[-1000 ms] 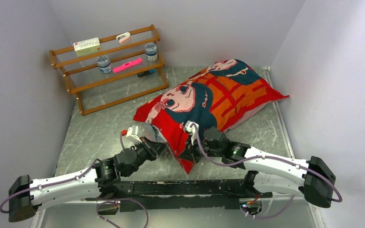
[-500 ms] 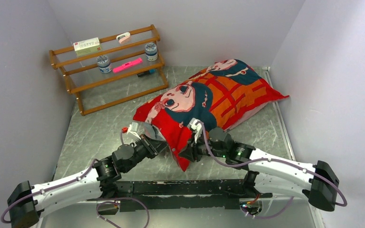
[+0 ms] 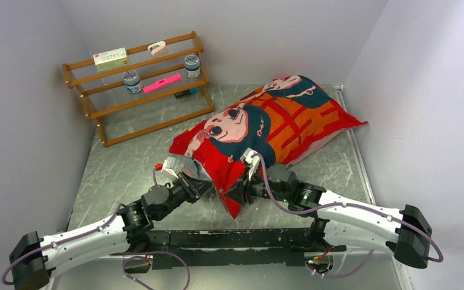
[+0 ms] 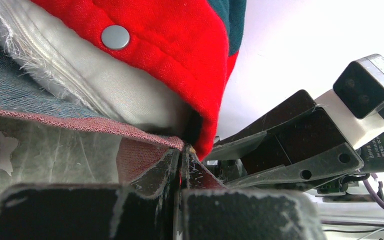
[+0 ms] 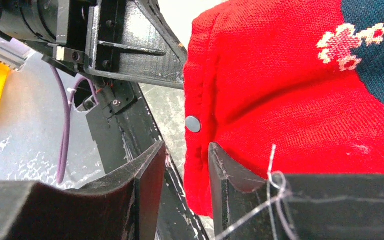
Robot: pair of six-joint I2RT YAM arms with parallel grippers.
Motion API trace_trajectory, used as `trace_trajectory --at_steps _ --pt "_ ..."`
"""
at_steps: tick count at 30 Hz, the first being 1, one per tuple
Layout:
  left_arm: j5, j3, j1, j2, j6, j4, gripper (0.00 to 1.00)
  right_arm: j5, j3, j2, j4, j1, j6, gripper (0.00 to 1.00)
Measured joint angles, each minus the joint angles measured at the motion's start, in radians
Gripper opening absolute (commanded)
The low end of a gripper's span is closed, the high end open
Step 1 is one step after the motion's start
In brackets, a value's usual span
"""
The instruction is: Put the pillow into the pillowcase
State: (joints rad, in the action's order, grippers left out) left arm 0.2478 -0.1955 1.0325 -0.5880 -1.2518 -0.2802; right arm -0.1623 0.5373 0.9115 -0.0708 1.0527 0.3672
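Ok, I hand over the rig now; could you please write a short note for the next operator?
The left gripper: shut, pinching the lower hem of the pillowcase at its open end.
The right gripper: open, the red upper hem lies in its gap, not gripped.
The pillow: almost all inside; a white strip shows at the opening.
Left to do: pull the hems over it, probably close the snap.

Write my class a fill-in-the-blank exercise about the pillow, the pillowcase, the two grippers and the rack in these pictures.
1. The pillow showing inside the pillowcase is ___ in colour.
2. The left gripper is ___ on the pillowcase's hem.
3. The right gripper has its jaws ___ around the pillowcase's red edge.
4. The rack stands in the far ___ corner of the table.

Missing words: white; shut; open; left.
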Motion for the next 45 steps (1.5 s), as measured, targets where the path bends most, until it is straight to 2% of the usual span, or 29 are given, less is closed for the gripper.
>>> trace_trajectory --at_steps 3,6,8,11,16,19,23,27,34,36,39,43,45 --pt "-0.002 0.000 0.000 0.005 -0.002 0.001 0.05 0.007 0.000 0.026 -0.031 0.003 0.000 0.40" --pt "-0.005 0.000 0.000 0.018 -0.013 0.010 0.05 0.025 0.000 0.050 -0.067 0.013 0.004 0.46" --pt "-0.005 0.000 0.000 0.029 -0.026 0.016 0.05 0.096 0.000 0.055 -0.079 0.060 0.002 0.48" --pt "-0.003 0.000 0.000 0.035 -0.048 0.020 0.05 0.246 0.000 0.055 -0.080 0.197 -0.022 0.49" --pt "-0.003 0.000 -0.001 0.035 -0.076 0.032 0.05 0.534 0.000 0.057 -0.069 0.397 -0.079 0.57" --pt "-0.004 0.000 -0.001 0.034 -0.099 0.032 0.05 0.719 0.003 0.082 -0.071 0.486 -0.124 0.71" --pt "-0.006 0.000 -0.001 0.027 -0.127 0.030 0.05 0.939 0.016 0.165 -0.101 0.597 -0.206 0.76" --pt "-0.012 0.000 -0.002 0.013 -0.148 0.018 0.05 1.110 0.045 0.284 -0.161 0.656 -0.290 0.77" --pt "-0.015 0.006 -0.002 0.015 -0.192 -0.008 0.05 1.325 0.126 0.463 -0.216 0.658 -0.352 0.77" --pt "-0.015 0.011 -0.002 0.017 -0.204 -0.011 0.05 1.366 0.151 0.508 -0.214 0.658 -0.344 0.74" --pt "-0.015 0.012 -0.002 0.020 -0.214 -0.011 0.05 1.413 0.183 0.567 -0.209 0.658 -0.326 0.60" --pt "-0.014 0.012 -0.002 0.047 -0.221 -0.002 0.05 1.445 0.187 0.583 -0.205 0.658 -0.304 0.12" --pt "-0.013 0.012 -0.002 0.064 -0.220 0.013 0.05 1.445 0.179 0.570 -0.220 0.658 -0.307 0.00"
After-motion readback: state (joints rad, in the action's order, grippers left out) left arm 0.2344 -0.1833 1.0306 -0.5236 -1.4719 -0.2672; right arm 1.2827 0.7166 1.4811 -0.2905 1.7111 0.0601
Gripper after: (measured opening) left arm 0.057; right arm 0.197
